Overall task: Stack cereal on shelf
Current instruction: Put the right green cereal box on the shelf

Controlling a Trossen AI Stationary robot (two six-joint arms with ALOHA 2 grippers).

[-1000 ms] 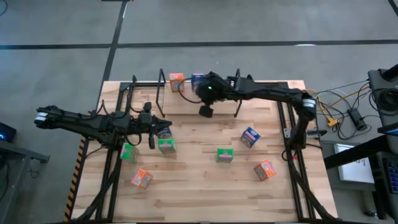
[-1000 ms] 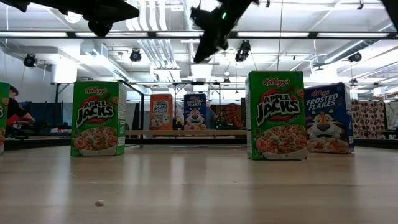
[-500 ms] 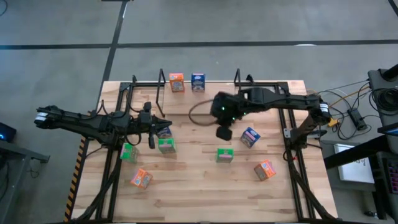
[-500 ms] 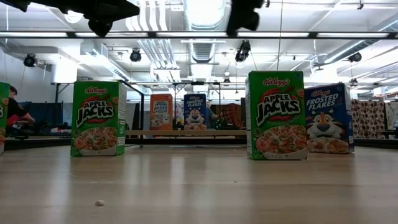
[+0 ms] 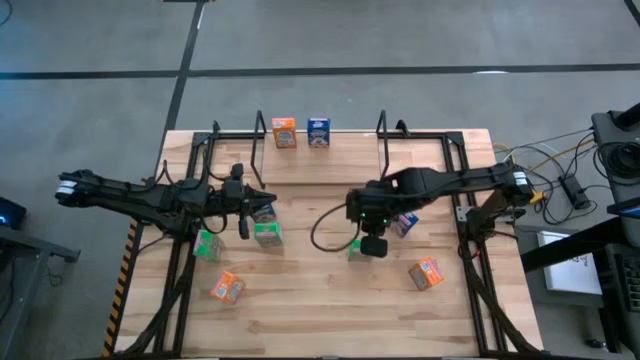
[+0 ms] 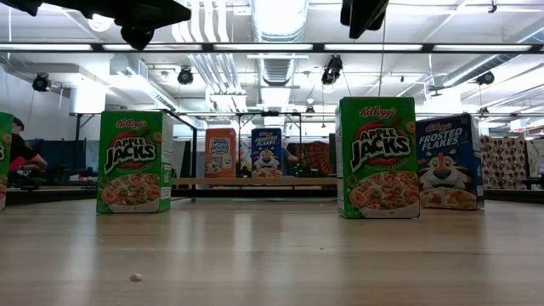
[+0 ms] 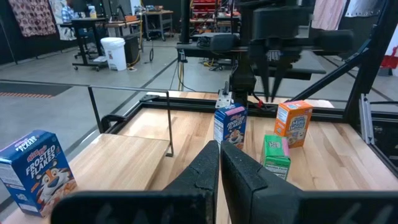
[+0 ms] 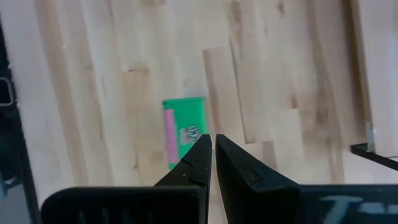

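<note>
**Right gripper hangs closed above a green box at mid-table**

Across the wooden table [image 5: 300,310], the shelf [image 5: 330,150] of thin black rods stands along the far edge, with an orange box [image 5: 284,132] and a blue box [image 5: 319,131] side by side on it. Both dark arms reach inward. The right arm stretches from the right side to the table's middle, and the right gripper [image 8: 212,149] points straight down with its fingers pressed together, holding nothing. Directly below it lies a green box [image 8: 184,129], partly hidden under the wrist in the high view. The left gripper [image 7: 219,163] waits over the left half of the table, fingers likewise closed and empty, high above the table, with another green box [image 5: 267,234] nearer the front.

Loose cereal is scattered on the table: a third green box [image 5: 207,245] and an orange box [image 5: 227,288] near the left front, an orange box [image 5: 427,272] at the right front, and a blue box [image 5: 406,224] just beside the right arm.
</note>
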